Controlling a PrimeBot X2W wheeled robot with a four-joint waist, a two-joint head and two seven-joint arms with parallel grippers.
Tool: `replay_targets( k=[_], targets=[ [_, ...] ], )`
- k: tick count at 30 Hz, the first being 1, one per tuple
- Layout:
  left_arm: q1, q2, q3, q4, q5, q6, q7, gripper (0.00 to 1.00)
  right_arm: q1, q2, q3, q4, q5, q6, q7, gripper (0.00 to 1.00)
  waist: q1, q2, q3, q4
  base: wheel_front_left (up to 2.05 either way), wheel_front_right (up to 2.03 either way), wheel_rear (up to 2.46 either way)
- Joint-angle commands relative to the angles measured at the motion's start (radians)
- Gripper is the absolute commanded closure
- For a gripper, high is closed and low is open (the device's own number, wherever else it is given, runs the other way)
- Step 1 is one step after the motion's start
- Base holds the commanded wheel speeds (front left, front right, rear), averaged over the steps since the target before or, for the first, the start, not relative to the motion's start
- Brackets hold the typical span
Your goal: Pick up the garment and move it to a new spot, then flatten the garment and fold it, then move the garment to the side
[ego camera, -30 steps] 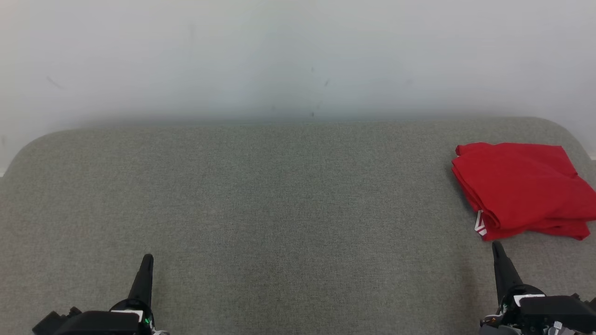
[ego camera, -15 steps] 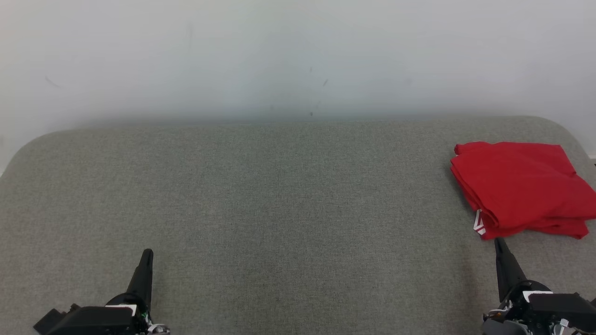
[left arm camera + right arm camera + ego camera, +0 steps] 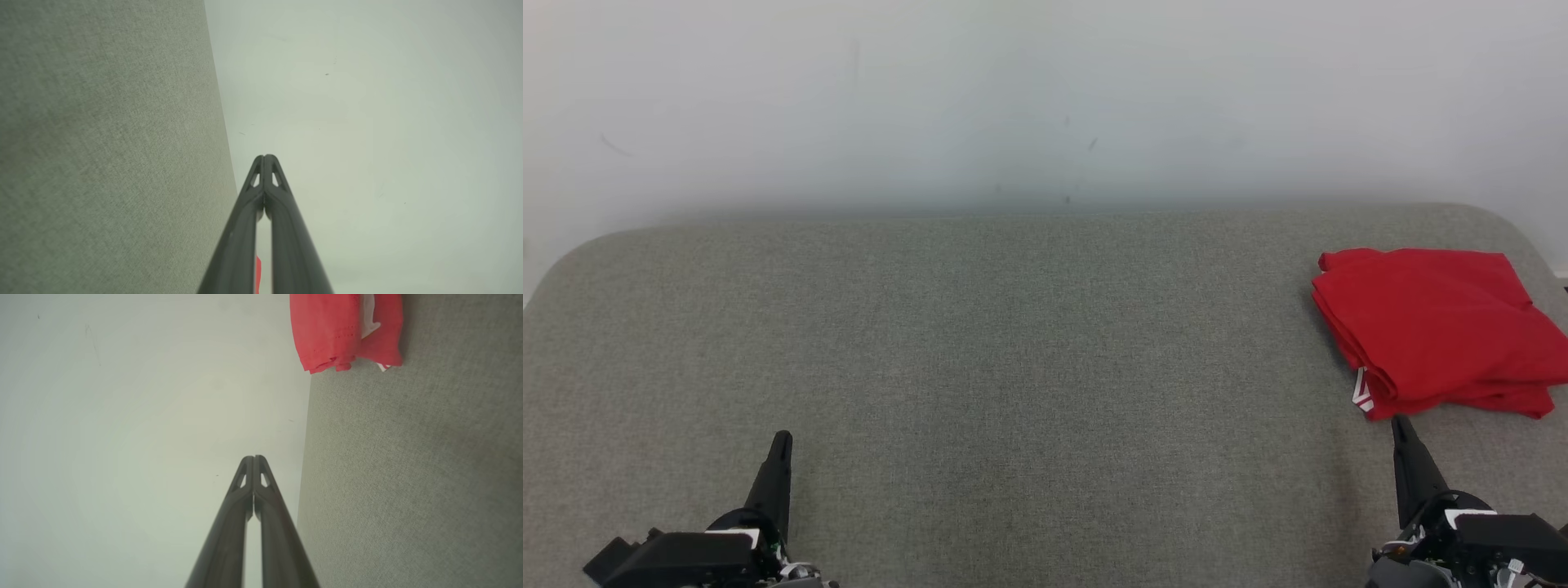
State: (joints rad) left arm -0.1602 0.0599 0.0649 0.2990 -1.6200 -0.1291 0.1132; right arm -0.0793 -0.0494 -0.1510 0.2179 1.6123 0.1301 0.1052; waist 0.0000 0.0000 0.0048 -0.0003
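Observation:
The garment [image 3: 1437, 327] is red with a small white mark at its near corner, and lies folded at the far right of the grey fabric surface [image 3: 1013, 367]. In the right wrist view the garment [image 3: 343, 330] shows at the top. My right gripper [image 3: 1399, 425] is shut and empty, its tip just short of the garment's near corner; its tips meet in the right wrist view [image 3: 254, 458]. My left gripper [image 3: 782, 441] is shut and empty at the lower left, far from the garment. A sliver of the red garment [image 3: 258, 273] shows between the left fingers.
A pale wall [image 3: 1045, 98] rises behind the grey surface. The surface has rounded far corners, and the garment lies close to its right edge.
Both grippers have risen slightly in the head view, the right tip nearing the garment's corner. The garment has stayed where it was.

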Motion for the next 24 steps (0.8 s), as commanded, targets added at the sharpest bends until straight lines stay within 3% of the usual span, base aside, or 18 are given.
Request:
replay_targets(
  k=[1, 24],
  targets=[
    [-0.005, -0.003, 0.002, 0.0, -0.003, -0.003, 0.003, 1.0, -0.003, -0.002, -0.001, 0.0, 0.002, 0.001, 0.001, 1.0, 0.0, 0.0, 0.0, 0.0, 0.0, 0.0, 0.0],
    [-0.006, -0.005, 0.007, 0.0, 0.003, -0.003, 0.006, 1.0, -0.003, -0.002, -0.001, 0.0, 0.002, 0.001, 0.001, 1.0, 0.0, 0.0, 0.0, 0.0, 0.0, 0.0, 0.0]
  ],
)
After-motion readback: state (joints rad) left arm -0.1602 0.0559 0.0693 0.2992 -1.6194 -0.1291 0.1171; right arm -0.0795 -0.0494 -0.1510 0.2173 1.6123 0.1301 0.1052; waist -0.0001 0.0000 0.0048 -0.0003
